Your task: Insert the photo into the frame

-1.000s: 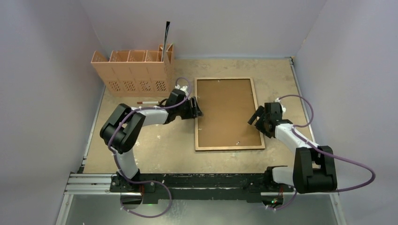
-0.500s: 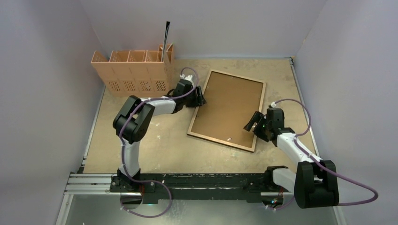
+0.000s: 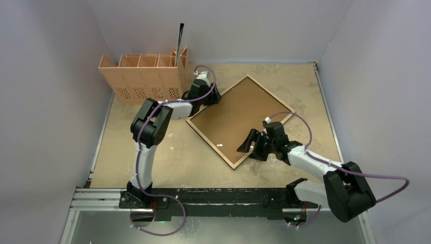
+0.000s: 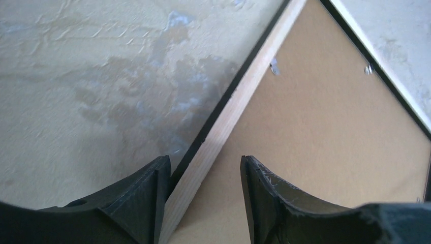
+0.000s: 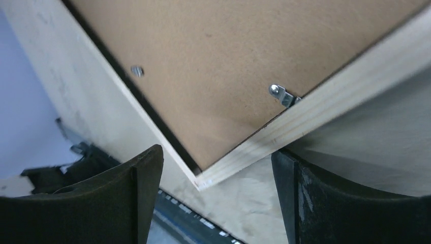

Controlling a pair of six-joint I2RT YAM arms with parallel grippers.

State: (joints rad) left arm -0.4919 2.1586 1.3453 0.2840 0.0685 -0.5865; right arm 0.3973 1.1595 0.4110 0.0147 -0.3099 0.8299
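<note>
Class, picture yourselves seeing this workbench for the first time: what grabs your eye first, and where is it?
The big frame stands out first, lying back up and set cornerwise in the middle of the table. The left arm's fingers straddle its far-left edge, and the right arm's fingers stand open around its near corner. A peach slotted rack sits in the far-left corner.

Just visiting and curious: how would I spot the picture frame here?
Look at the beige table between the two arms. The frame is the big rectangle turned like a diamond, with its brown back up and a pale wooden rim, unlike the upright orange rack at the far left.
</note>
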